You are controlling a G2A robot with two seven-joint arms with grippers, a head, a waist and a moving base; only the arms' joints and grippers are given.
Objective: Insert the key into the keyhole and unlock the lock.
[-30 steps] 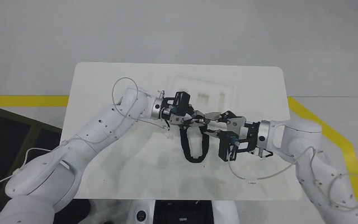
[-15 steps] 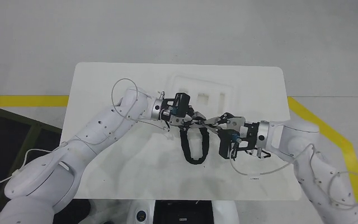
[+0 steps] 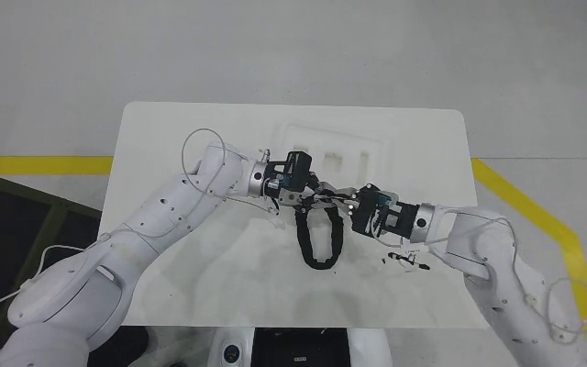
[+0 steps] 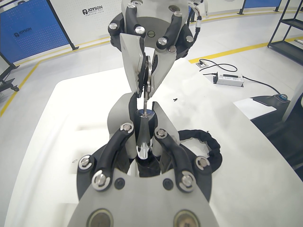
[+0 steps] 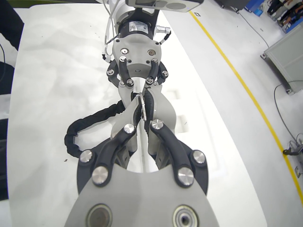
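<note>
My left arm reaches in from the left side of the table (image 3: 165, 138), forearm roughly level, wrist turned toward the middle. My right arm comes in from the opposite side with its elbow bent, and its wrist points back at the left one. The two meet nose to nose above the middle of the table, on the near side of the shallow white tray (image 3: 332, 138).

My left pincer (image 4: 144, 106) is pressed together on the lock (image 4: 143, 133). Its fingers clamp the black and chrome barrel from both sides, so that the barrel's keyhole end faces the other arm. The lock's black cloth-covered cable loop (image 3: 317, 246) hangs from the barrel in the air below the two pincers, bulging toward my body.

My right pincer (image 5: 142, 100) is pinching the key (image 4: 145, 95). The flat head is sandwiched between the finger pads and the blade sticks out past the fingertips, in line with the barrel. In the left wrist view the blade's tip meets the round chrome face at the end of the lock, at the keyhole. I cannot tell how deep it sits. The fingertips of the two pincers are very near each other, with only the bare stretch of the blade showing between them.
</note>
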